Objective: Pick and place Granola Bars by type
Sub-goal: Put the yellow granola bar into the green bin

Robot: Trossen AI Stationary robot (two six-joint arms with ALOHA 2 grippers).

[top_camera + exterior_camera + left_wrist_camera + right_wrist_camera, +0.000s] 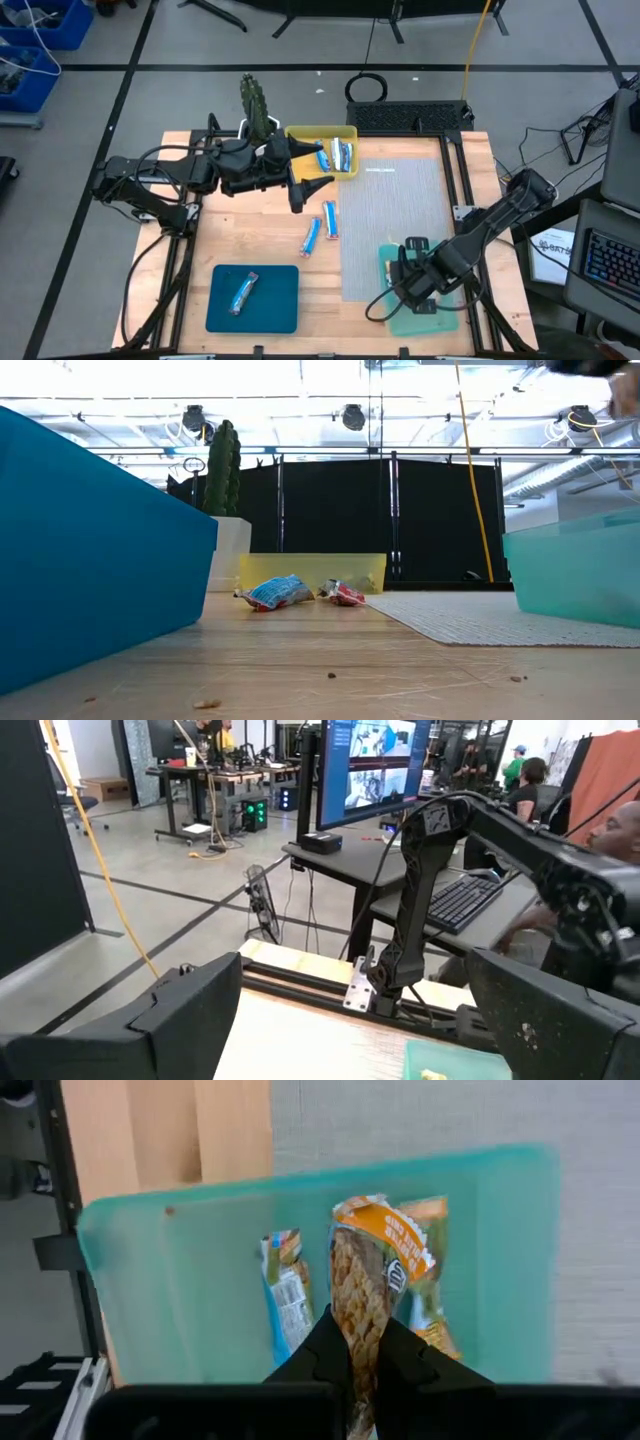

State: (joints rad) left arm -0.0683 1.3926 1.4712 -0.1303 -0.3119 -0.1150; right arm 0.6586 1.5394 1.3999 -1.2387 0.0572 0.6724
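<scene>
My right gripper (352, 1352) is over the light teal tray (180, 1280) at the table's near right and is shut on a tan-and-orange granola bar (372, 1255). Two more bars (285, 1295) lie in that tray. My left gripper (312, 190) is open and empty, just near-side of the yellow tray (300, 134), which holds blue bars (336, 155). Two blue-and-white bars (330, 218) (311, 236) lie flat on the wood. One blue bar (243, 292) lies in the dark teal tray (280, 310). My right gripper pinches the tan bar between its two fingers (325, 1345) around the bar's middle. The fingers come from above, pointing down into the tray. The bar lies crosswise to the fingers, sticking out on both sides of them. Whether its far end touches the tray, I cannot tell.
A grey mat (390, 220) covers the table's right half. A cactus in a white pot (256, 105) stands at the far edge beside the yellow tray. In the low view the two loose bars (275, 592) (345, 595) lie before the yellow tray (312, 570).
</scene>
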